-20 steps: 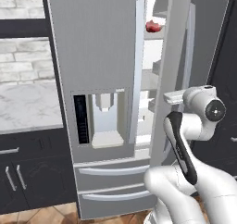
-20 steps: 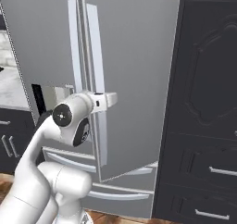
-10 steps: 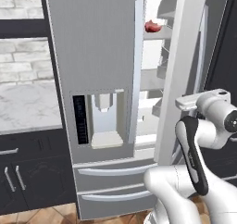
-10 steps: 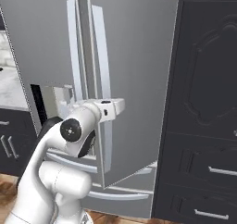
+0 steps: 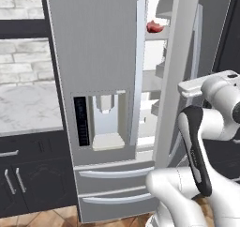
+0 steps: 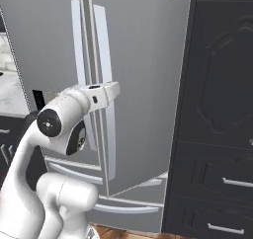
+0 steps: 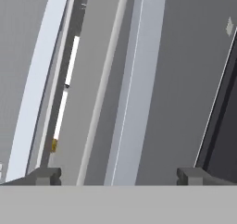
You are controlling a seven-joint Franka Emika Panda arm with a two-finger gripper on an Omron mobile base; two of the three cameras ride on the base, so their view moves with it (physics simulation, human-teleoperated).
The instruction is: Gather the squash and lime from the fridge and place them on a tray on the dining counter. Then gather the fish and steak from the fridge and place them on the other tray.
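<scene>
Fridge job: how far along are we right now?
Early. Done: the fridge's right door stands ajar, and lit shelves show through the gap, with a red item on an upper one. In hand: nothing; the hand is open in front of the door's bar handle. Left: all four foods, none on a tray yet.

The fridge [image 5: 98,57] is faced in brushed grey steel with a dull, even sheen; its long bar handles [image 6: 106,75] are finished in paler, smoother metal. At nine o'clock of it, a wall of rough whitish brick [image 5: 23,57] is seen above a polished white marble counter [image 5: 28,111] with grey veins. The cabinets [image 6: 222,109] at three o'clock are finished in matt dark panelling with silver metal pulls [image 6: 239,182]. The floor [image 5: 42,217] is laid in warm brown wood.
</scene>
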